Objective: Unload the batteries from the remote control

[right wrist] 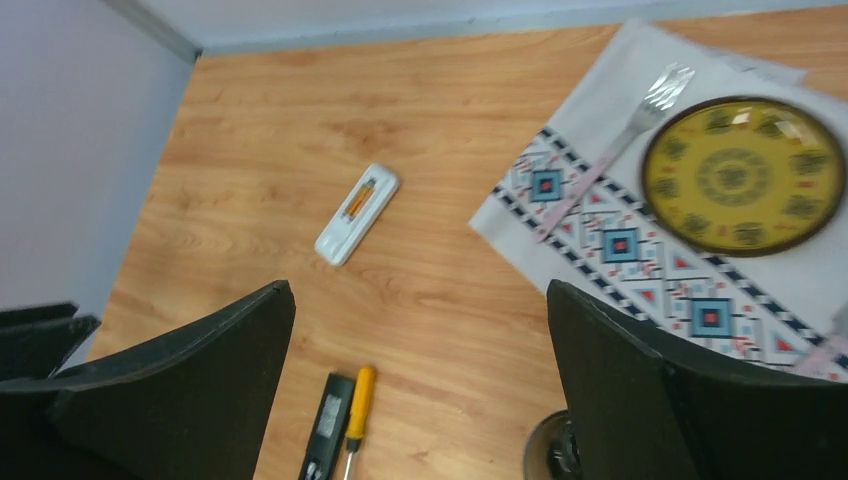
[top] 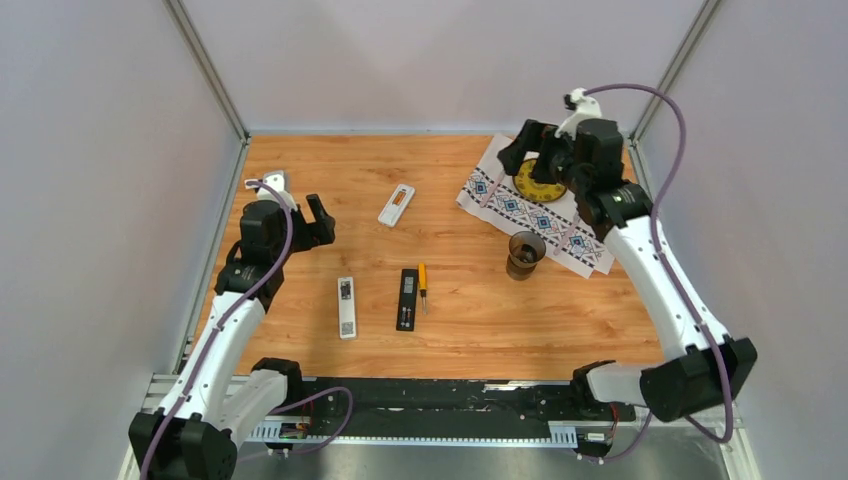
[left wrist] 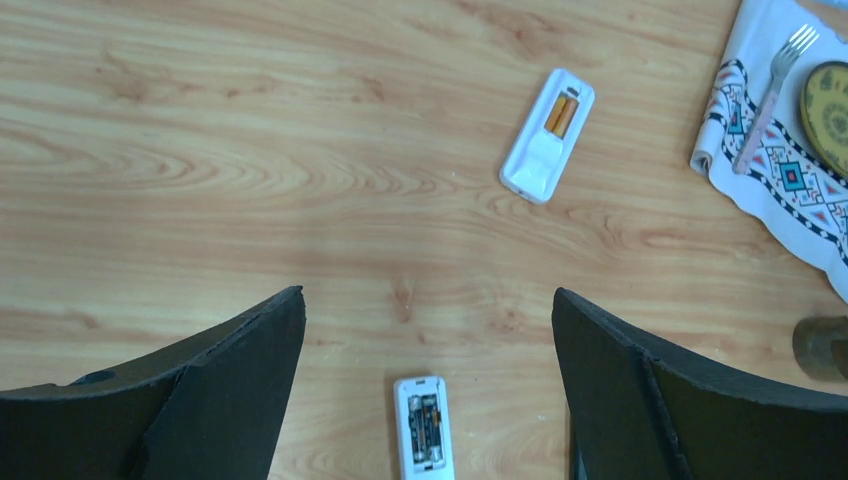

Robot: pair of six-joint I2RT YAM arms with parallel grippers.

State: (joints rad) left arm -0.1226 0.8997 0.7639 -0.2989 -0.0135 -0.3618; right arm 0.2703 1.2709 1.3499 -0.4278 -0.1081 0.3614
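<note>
Three remotes lie back side up on the wooden table. A white remote (top: 397, 205) at the back holds golden-orange batteries (left wrist: 560, 115), also seen in the right wrist view (right wrist: 361, 197). A second white remote (top: 346, 306) holds dark batteries (left wrist: 430, 420). A black remote (top: 407, 298) shows silvery battery ends (top: 404, 319) at its near end. My left gripper (top: 316, 221) is open and empty, hovering above the table left of the remotes (left wrist: 428, 330). My right gripper (top: 531, 157) is open and empty, high over the placemat (right wrist: 420, 340).
A yellow-handled screwdriver (top: 423, 283) lies just right of the black remote. A dark glass cup (top: 525, 253) stands at the edge of a patterned placemat (top: 500, 200) that carries a yellow plate (right wrist: 742, 175) and a fork (right wrist: 645, 112). Walls enclose the table on three sides.
</note>
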